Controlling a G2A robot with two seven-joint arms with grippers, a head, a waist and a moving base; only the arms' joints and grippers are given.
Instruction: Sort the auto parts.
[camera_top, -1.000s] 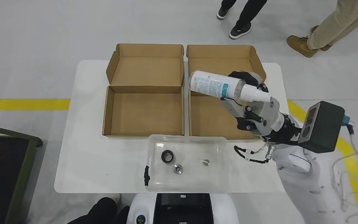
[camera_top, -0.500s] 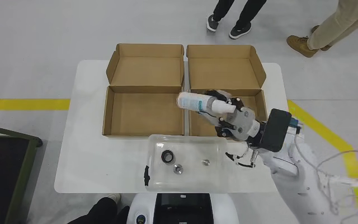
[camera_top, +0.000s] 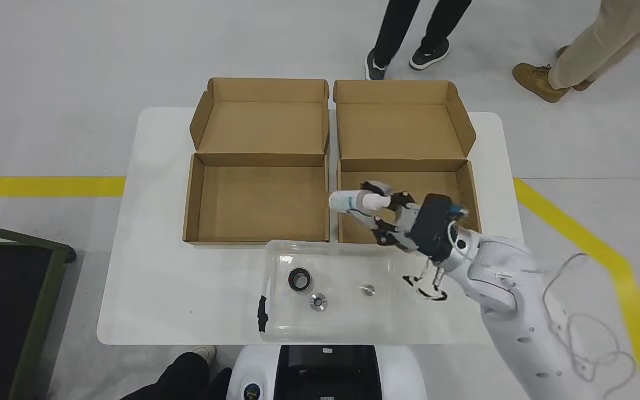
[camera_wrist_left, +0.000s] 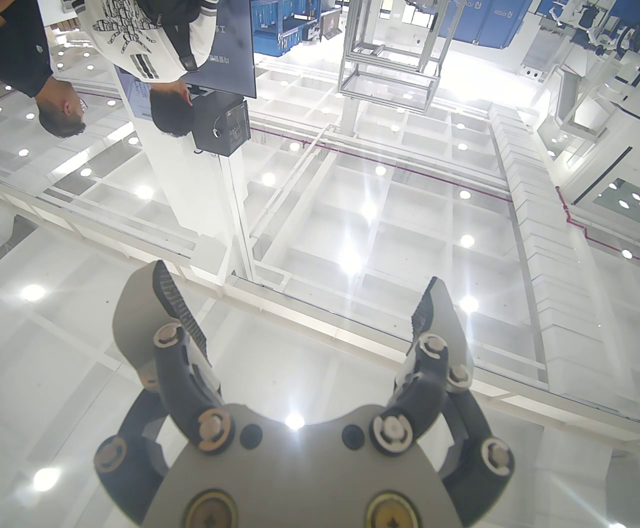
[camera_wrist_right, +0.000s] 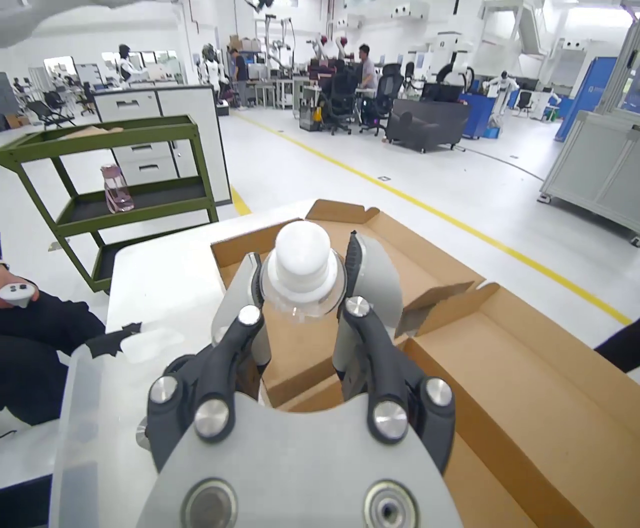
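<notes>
My right gripper (camera_top: 375, 205) is shut on a white bottle (camera_top: 352, 201) with a white cap (camera_wrist_right: 303, 250), held lying sideways high over the right cardboard box (camera_top: 455, 190), at its left side. In the right wrist view the fingers (camera_wrist_right: 372, 272) clamp the bottle's neck, right gripper (camera_wrist_right: 302, 280) above the right box. The left cardboard box (camera_top: 257, 200) stands beside it. A clear plastic bin (camera_top: 385, 262) at the table's front holds a black ring (camera_top: 299, 280), a metal nut (camera_top: 318, 302) and a small metal piece (camera_top: 367, 290). My left gripper (camera_wrist_left: 300, 320) is open, pointing at the ceiling.
Both boxes have their lids folded back toward the far table edge. The white table (camera_top: 155, 260) has bare room at left. A green cart (camera_wrist_right: 107, 160) stands to the left of the table. A person's legs (camera_top: 400, 35) stand on the far side.
The right arm has carried the bottle down and to the left, from high over the right box to less high at its left side.
</notes>
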